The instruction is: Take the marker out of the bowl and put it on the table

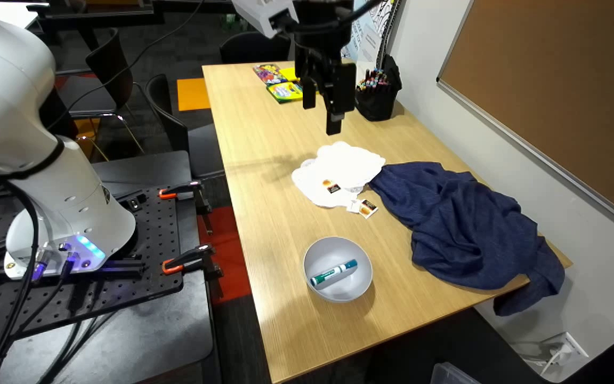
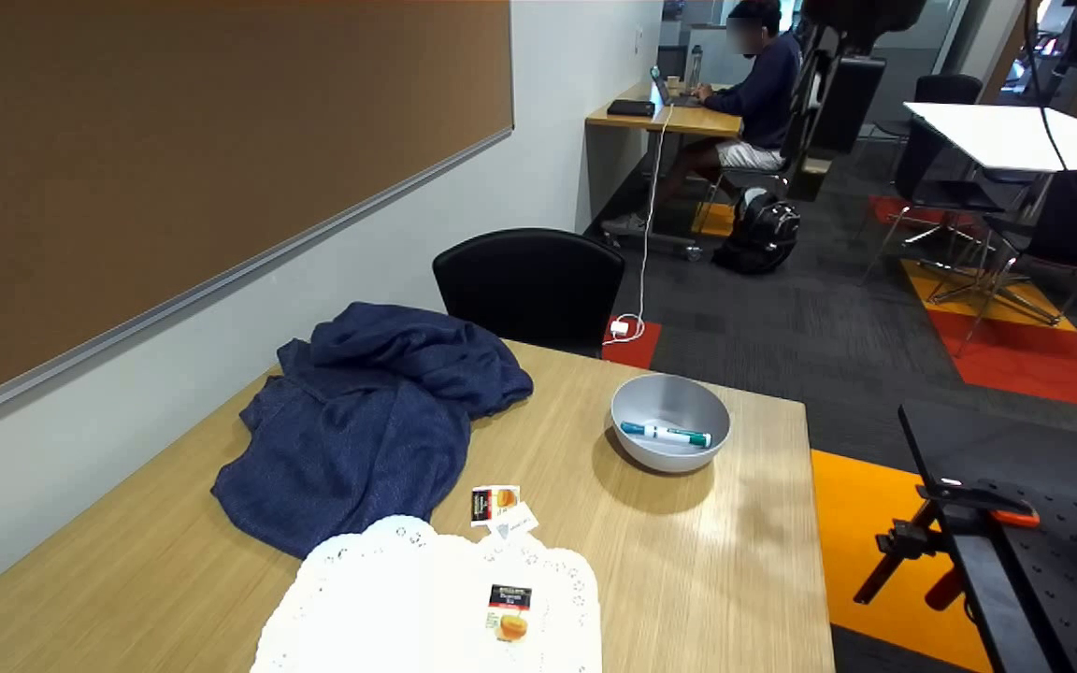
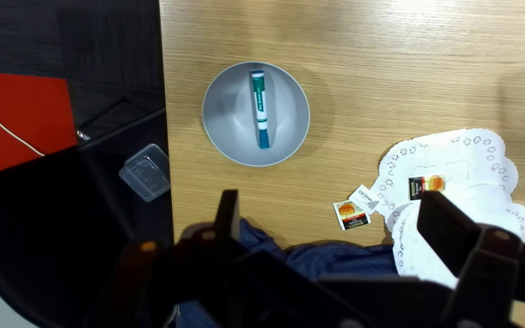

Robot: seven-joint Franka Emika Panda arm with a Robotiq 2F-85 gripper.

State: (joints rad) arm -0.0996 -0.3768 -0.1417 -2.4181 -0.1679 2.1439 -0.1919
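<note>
The teal-green and white marker lies inside the pale blue-grey bowl, resting on its inner surface. The marker and bowl also show in an exterior view. In the wrist view the marker lies in the bowl at upper middle. The bowl stands on the tan table near one end. My gripper is high above the table, away from the bowl. In the wrist view its fingers are wide apart with nothing between them.
Dark blue cloth hangs over the table edge by the wall. White doilies with small packets lie near the middle. A black pen cup and colourful packs are at the far end. A black chair stands beyond the table end.
</note>
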